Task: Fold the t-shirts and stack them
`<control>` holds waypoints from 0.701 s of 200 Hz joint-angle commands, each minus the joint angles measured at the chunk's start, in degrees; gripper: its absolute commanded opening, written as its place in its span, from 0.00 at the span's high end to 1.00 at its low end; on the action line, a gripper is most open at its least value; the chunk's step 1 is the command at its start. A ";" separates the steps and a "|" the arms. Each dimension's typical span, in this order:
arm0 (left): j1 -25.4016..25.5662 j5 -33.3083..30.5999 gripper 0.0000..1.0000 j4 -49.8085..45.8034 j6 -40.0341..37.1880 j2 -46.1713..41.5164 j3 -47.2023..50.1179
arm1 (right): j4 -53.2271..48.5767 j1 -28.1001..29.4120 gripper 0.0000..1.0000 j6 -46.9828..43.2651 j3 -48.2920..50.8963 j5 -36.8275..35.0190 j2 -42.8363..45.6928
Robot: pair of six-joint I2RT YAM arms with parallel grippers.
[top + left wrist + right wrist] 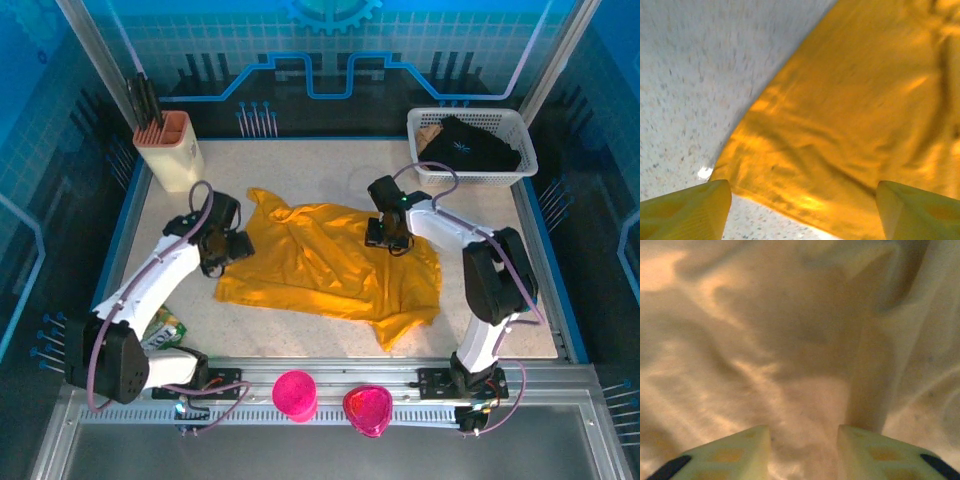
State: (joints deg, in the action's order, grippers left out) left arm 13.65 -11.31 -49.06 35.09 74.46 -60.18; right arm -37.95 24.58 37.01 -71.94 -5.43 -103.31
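From above, the orange-yellow t-shirt lies crumpled but spread out in the middle of the surface. The left jaws are at its left edge, and the right jaws are over its upper right part. The left wrist view adds that the left jaws are wide spread above the shirt's hem and the bare surface. The right wrist view shows the right jaws partly spread, close above wrinkled fabric.

Robot lab cell: blue printed panel walls, aluminium frame rail, speckled tabletop.
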 commanded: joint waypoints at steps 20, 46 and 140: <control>-1.18 -2.69 0.24 0.77 -3.34 13.22 -14.18 | 3.03 -2.77 0.67 0.20 -0.24 2.71 -4.03; -2.53 0.77 0.25 5.10 -3.67 25.50 -22.74 | 3.13 -3.29 0.68 0.07 0.20 2.87 -4.47; -7.40 3.55 0.35 7.16 -3.25 54.02 -46.71 | 3.12 -3.72 0.71 -0.90 3.85 3.64 -2.61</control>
State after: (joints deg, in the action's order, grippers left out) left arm 7.60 -9.76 -41.87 32.62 124.16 -101.43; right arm -34.85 21.63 36.75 -69.87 -3.53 -107.18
